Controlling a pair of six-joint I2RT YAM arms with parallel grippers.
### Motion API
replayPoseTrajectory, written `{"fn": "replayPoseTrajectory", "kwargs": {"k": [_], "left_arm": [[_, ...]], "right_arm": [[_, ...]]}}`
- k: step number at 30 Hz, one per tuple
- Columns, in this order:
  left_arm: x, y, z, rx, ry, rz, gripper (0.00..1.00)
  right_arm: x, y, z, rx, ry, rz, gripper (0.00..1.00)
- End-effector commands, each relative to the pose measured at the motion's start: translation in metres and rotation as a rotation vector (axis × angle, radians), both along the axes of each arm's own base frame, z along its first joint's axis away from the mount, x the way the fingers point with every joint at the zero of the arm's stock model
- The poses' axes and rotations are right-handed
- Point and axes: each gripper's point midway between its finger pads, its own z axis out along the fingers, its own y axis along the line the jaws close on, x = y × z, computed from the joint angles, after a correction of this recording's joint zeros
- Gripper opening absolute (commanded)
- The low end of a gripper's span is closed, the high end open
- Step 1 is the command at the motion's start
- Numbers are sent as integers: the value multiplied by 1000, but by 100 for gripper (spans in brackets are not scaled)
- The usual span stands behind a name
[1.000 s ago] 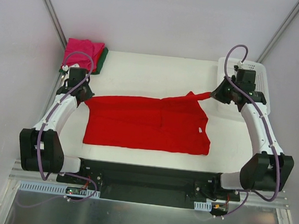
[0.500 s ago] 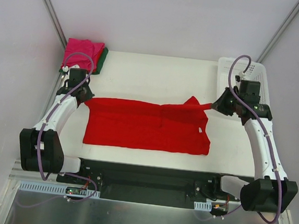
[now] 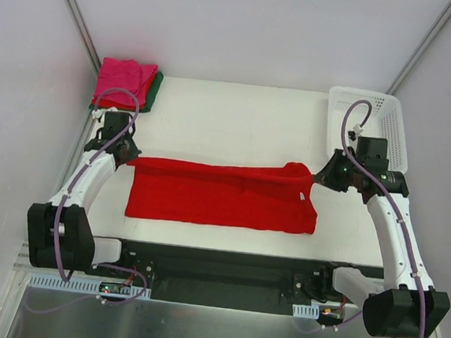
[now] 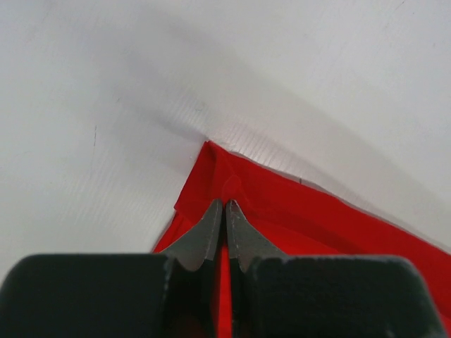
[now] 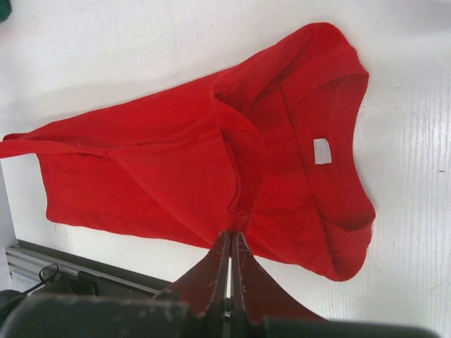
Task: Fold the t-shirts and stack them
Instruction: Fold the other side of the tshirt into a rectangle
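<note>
A large bright red t-shirt lies spread across the middle of the white table, its far edge doubled over. My left gripper is shut on its far left corner; in the left wrist view the fingertips pinch red cloth. My right gripper is shut on the far right edge near the collar; its tips pinch a ridge of the red t-shirt, whose white label shows. Folded t-shirts, magenta over dark green, are stacked at the back left.
A white lattice basket stands at the back right, just behind the right arm. The black mounting rail runs along the near edge of the table. Grey walls close in both sides.
The right gripper has come toward the near side with the raised edge of the red t-shirt, lowering it over the shirt. The left gripper has shifted slightly nearer, still holding its corner.
</note>
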Motion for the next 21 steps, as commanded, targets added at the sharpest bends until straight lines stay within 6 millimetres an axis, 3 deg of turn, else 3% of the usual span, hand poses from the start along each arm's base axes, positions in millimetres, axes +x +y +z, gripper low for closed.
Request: {"fn": "replayPoseTrajectory", "kwargs": {"k": [1, 13, 21], "left_arm": [[-14, -2, 4, -30, -17, 38, 0], [-40, -16, -2, -125, -29, 60, 0], [-50, -11, 0, -110, -40, 82, 0]], "right_arm": [[-16, 8, 2, 6, 9, 42, 1], [-34, 13, -11, -6, 54, 72, 1], [-36, 10, -12, -20, 56, 62, 1]]}}
